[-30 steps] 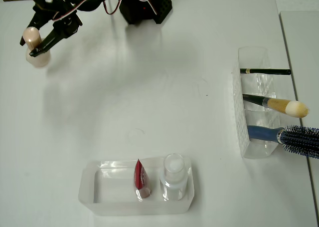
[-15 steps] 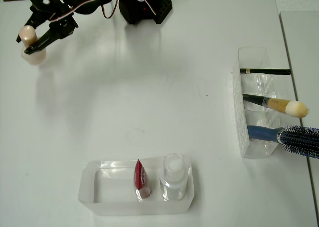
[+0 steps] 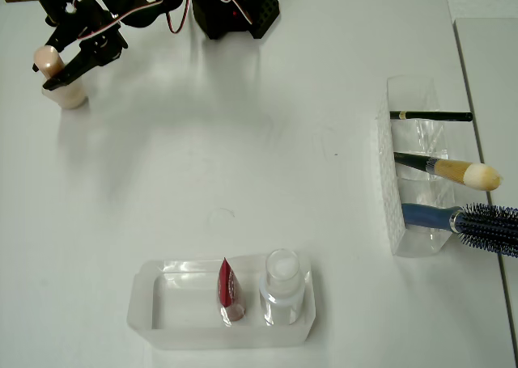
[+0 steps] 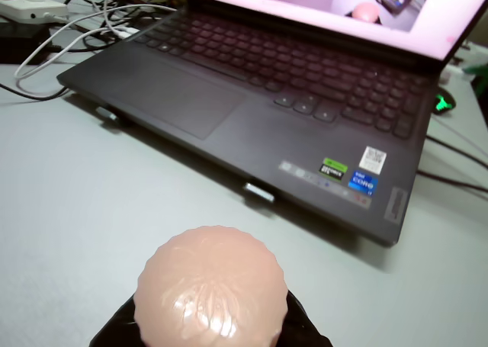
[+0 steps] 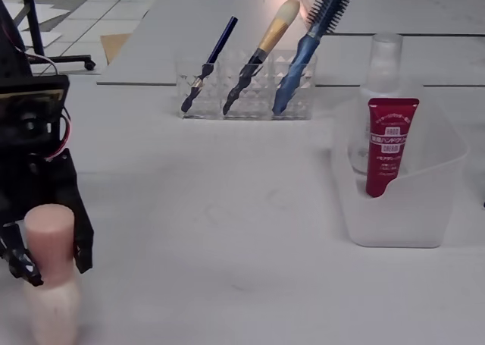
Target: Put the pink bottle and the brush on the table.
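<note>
Jaws of gripper point(image 3: 58, 67) pinching pink bottle point(image 3: 63, 87) by its cap, upright at table point(image 3: 243, 158) far-left corner for release; brush point(image 3: 453, 171) waiting in holder point(image 3: 396, 214).

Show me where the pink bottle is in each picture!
Overhead view: the pink bottle is at the top left, between the gripper's fingers.
Wrist view: its round cap fills the bottom middle.
Fixed view: it stands at the bottom left.
Shared landmark: the black gripper around the cap, seen in all three views.
</note>
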Controlling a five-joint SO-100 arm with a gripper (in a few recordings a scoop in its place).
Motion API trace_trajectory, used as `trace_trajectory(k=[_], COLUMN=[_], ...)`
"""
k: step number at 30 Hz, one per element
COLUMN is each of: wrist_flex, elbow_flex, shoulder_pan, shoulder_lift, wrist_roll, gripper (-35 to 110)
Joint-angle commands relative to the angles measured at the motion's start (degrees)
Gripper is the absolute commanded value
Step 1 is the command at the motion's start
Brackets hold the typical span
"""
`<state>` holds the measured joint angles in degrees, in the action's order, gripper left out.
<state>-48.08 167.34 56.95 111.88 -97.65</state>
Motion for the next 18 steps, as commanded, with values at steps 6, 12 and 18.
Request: trace_trajectory(k=[6, 12, 18], wrist_flex=[-3.43, -4.39, -5.71], elbow_flex=[-2.02, -3.43, -3.78], shoulder_pan=[0.62, 0.62, 0.62], shoulder_lift=[-0.53, -2.11, -2.55], wrist_roll=[3.43, 3.43, 1.23], gripper=[0, 0, 0])
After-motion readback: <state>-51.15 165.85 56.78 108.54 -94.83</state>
